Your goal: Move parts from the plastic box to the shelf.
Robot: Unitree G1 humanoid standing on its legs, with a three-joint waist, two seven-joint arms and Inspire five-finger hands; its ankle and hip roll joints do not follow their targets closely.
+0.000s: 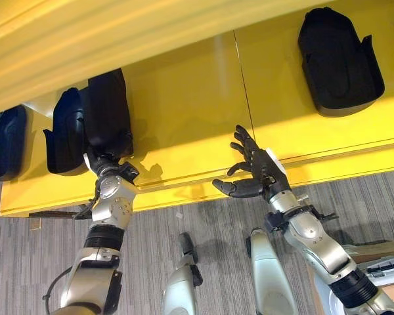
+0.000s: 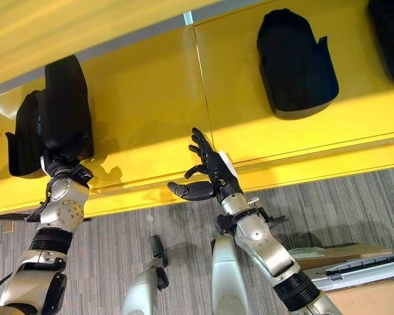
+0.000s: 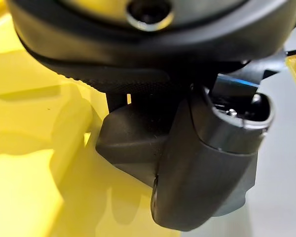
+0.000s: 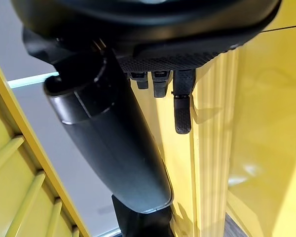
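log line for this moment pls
left hand: shut on black part, at yellow shelf | right hand: open, empty | second part: on shelf

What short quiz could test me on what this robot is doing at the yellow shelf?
1. True or false: the right robot hand is curled into a fist.
2. Which colour is the shelf? A red, B yellow, C white.
3. Fill in: the part that the left arm reaches up to is ____ in colour.

Key: 1 false, its fingers are spread and it holds nothing; 2 B; 3 black.
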